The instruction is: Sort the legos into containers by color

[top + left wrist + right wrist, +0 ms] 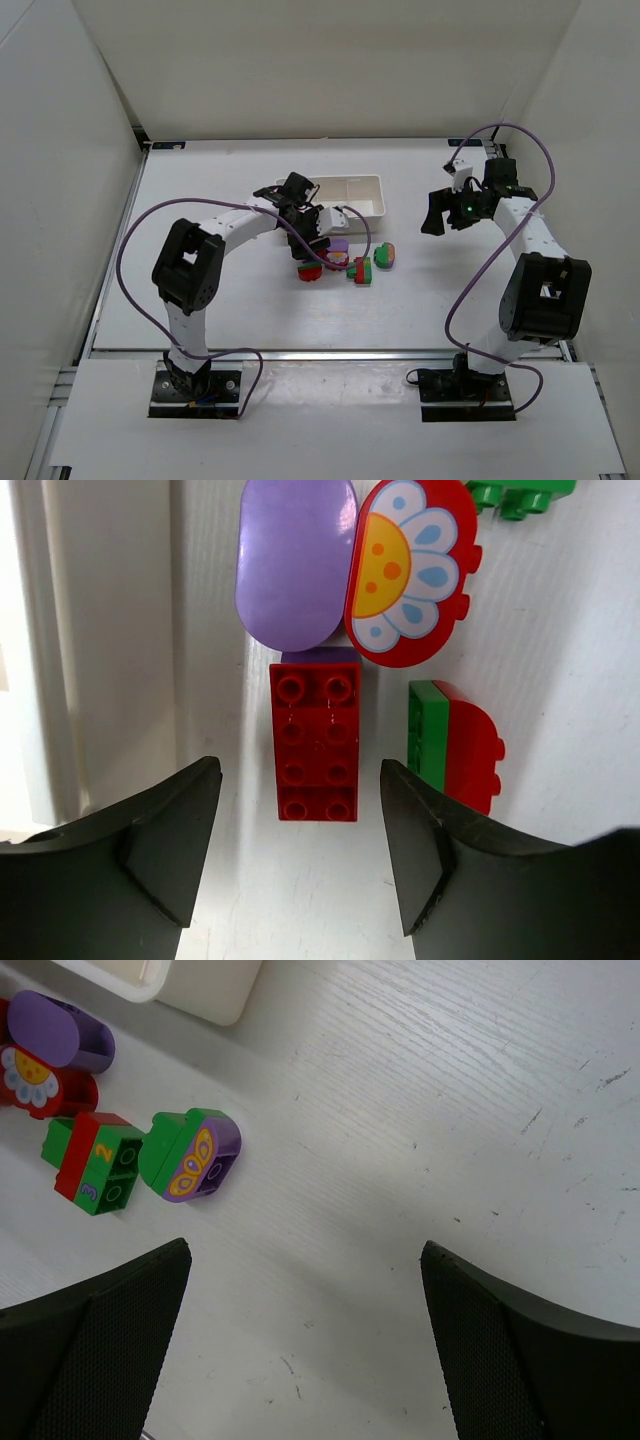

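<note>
- The left gripper (300,778) is spread open and empty. Its fingers stand on either side of the red brick (315,742) without touching it.
- That brick lies flat on the table (450,1110), just near of the tray (362,181), at the left of the cluster of legos.
- The purple rounded brick (295,562) and the red flower brick (410,575) press against the red brick's right end. A closing that lands too far right would likely shove or pinch them.
- A sliver of purple shows at that same end. If it is a piece stuck beneath, the lift would carry two colours into one compartment.
- The tray wall runs close beside the far finger, so a drifting descent could catch it and push the tray.
- The green-and-red rounded brick (455,745) sits just near of the other finger and could be clipped.
- The right gripper (305,1255) is also open and empty, well apart to the right over bare table.
- In the top view, the part of the tray's inside that shows is white, with no brick in it. Its left end is hidden behind the left wrist, and I cannot make out the dividers.
</note>
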